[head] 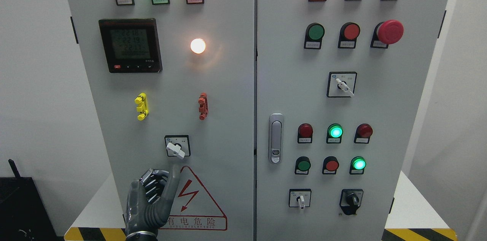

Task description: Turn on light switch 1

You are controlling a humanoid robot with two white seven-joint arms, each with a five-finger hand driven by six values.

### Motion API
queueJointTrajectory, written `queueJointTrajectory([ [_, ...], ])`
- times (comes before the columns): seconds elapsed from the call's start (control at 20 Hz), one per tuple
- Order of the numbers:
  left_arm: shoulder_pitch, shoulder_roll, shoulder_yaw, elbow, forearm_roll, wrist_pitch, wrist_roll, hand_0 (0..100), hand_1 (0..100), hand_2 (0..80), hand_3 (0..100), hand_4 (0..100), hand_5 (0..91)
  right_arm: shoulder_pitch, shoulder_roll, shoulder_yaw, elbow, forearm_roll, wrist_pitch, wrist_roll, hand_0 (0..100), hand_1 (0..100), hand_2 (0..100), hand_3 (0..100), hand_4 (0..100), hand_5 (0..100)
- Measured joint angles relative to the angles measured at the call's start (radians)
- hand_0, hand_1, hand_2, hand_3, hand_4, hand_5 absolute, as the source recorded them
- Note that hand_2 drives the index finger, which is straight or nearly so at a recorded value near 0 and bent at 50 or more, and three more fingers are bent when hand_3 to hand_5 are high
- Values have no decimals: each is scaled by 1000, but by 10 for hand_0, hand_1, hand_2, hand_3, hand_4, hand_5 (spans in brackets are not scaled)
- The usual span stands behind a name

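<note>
The light switch (177, 149), a white rotary knob on a black-framed square plate, sits low-centre on the left cabinet door (228, 92). Its handle lies tilted, the longer end pointing down-right. The tiny print on its plate is too small to read, so nothing on the panel itself shows which switch is no. 1.

Directly above, well apart, a round white lamp (198, 46) glows, with flare blurring its rim. The red clip (203, 106) and yellow clip (141, 106) stand between lamp and switch, one on each side; their exact form is hard to make out. The meter (130, 45) upper left shows dim digits, not legible.

Just below the switch comes the left hand (152, 199), its arm cut off by the bottom edge (wrist barely in frame). One finger (173, 182) is extended upward, the tip just under the knob; contact can't be told, since the tip blurs into the grey door. The other fingers are curled back toward the palm. It holds nothing. The hand covers the left corner of the red warning triangle (198, 203).

Bare door lies to the left and right of the switch, and between it and the clips above. The seam between the doors runs well to the right, the door handle (276, 138) beyond it. Right-door buttons and selectors are far off. The right hand isn't seen.
</note>
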Motion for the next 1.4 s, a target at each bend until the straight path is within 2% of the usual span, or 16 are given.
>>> queueJointTrajectory([
  [0.1,70,7,6,18,21,-112,-23,159,182,544,936,920,697,0,0,0,0,0,0,0,0,0,0,0,0,0],
  [0.15,109,12,8,34,34,-180,-43,169,167,523,903,905,605,0,0,0,0,0,0,0,0,0,0,0,0,0],
  [0.2,144,17,10,55,44,-238,-69,174,160,512,885,897,584,0,0,0,0,0,0,0,0,0,0,0,0,0],
  [0.35,239,33,26,160,70,-435,-125,201,112,412,745,772,434,0,0,0,0,0,0,0,0,0,0,0,0,0],
  [0.4,262,37,31,206,76,-500,-138,208,96,354,632,683,323,0,0,0,0,0,0,0,0,0,0,0,0,0],
  [0.45,285,44,36,261,80,-563,-151,209,88,250,469,515,111,0,0,0,0,0,0,0,0,0,0,0,0,0],
  [0.5,305,52,40,321,85,-614,-157,209,81,187,378,417,0,0,0,0,0,0,0,0,0,0,0,0,0,0],
  [0.55,321,58,44,380,89,-651,-162,213,69,122,296,358,0,0,0,0,0,0,0,0,0,0,0,0,0,0],
  [0.8,370,83,69,703,101,-723,-172,226,110,122,286,349,0,0,0,0,0,0,1,0,0,0,0,0,0,0],
  [0.95,356,93,82,927,100,-729,-177,262,146,82,227,294,0,0,0,0,0,0,1,0,0,0,0,0,0,0],
  [1.05,324,99,81,1076,92,-690,-202,304,171,0,114,179,0,0,0,0,0,0,1,0,0,0,0,0,0,0],
  [1.1,300,101,76,1162,85,-668,-217,318,176,0,82,160,0,0,0,0,0,0,1,0,0,0,0,0,0,0],
  [1.15,276,103,73,1238,77,-640,-226,338,179,0,0,71,0,0,0,0,0,0,1,0,0,0,0,0,0,0],
  [1.2,248,105,66,1311,70,-604,-232,349,181,0,0,0,0,0,0,0,0,0,1,0,0,0,0,0,0,0],
  [1.4,184,103,28,1542,54,-395,-257,372,172,0,0,0,0,0,0,0,0,0,1,0,0,0,0,0,0,0],
])
